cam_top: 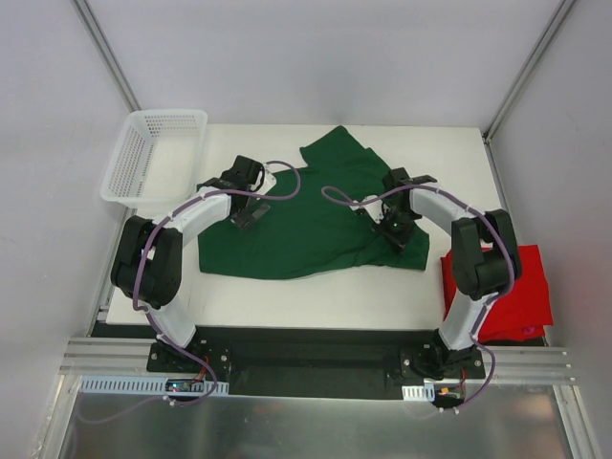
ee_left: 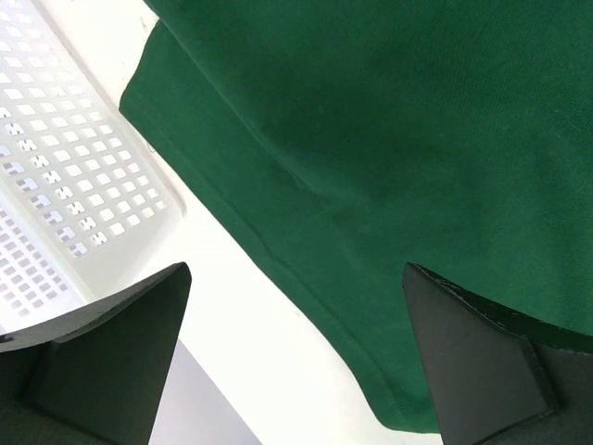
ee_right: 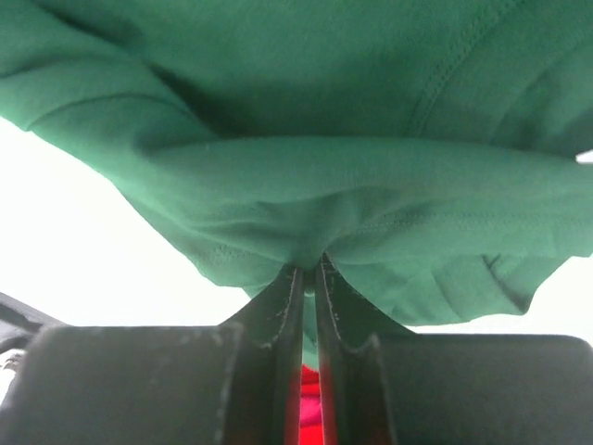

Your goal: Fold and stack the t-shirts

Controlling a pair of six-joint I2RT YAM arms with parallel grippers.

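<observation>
right fingers (ee_right: 293,287) clamped on a bunched edge of the green t-shirt (cam_top: 306,229); left fingers (ee_left: 130,343) apart over its hem.

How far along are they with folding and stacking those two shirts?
Early on. Seemingly done: the red t-shirt lies as a neat square at the near right, apparently folded. In hand: the right gripper is pinched shut on a bunch of the green t-shirt, which lies spread out and rumpled, while the left gripper hangs open over its left hem. Left: folding the green one and stacking the two.
</observation>
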